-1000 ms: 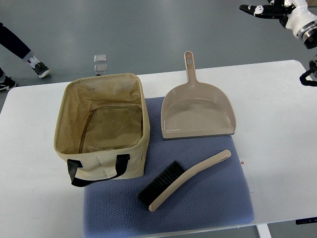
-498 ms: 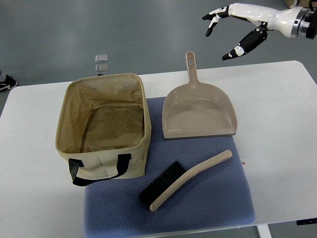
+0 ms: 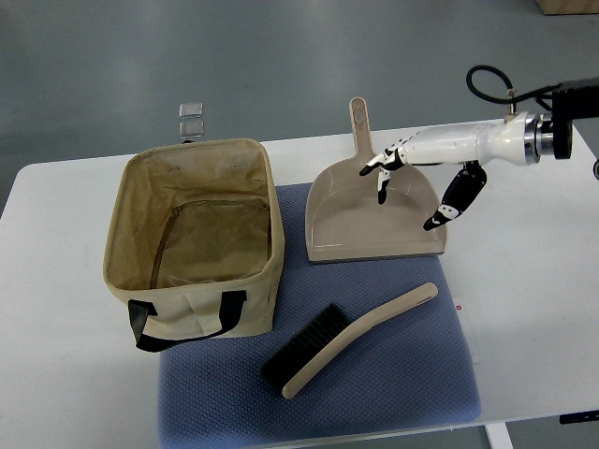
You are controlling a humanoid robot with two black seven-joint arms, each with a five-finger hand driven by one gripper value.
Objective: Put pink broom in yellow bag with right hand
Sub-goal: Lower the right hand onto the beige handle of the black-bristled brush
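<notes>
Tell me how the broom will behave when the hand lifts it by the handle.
The broom looks like rigid moulded plastic, so it should stay stiff. The bristles sit at one end, so it may tip bristle-down if gripped far out. Its smooth, curved handle could slip or twist in the right hand.

right hand (image 3: 421, 178) reaches in from the right edge — fingers (image 3: 384, 170) spread, holding nothing.

bag (image 3: 192, 245): matt tan cloth, black webbing handle | dustpan (image 3: 374, 210): smooth beige plastic | broom (image 3: 351, 337): smooth plastic handle, black bristles | mat (image 3: 393, 383): blue textured fabric | right hand (image 3: 416, 178): glossy white plastic
</notes>
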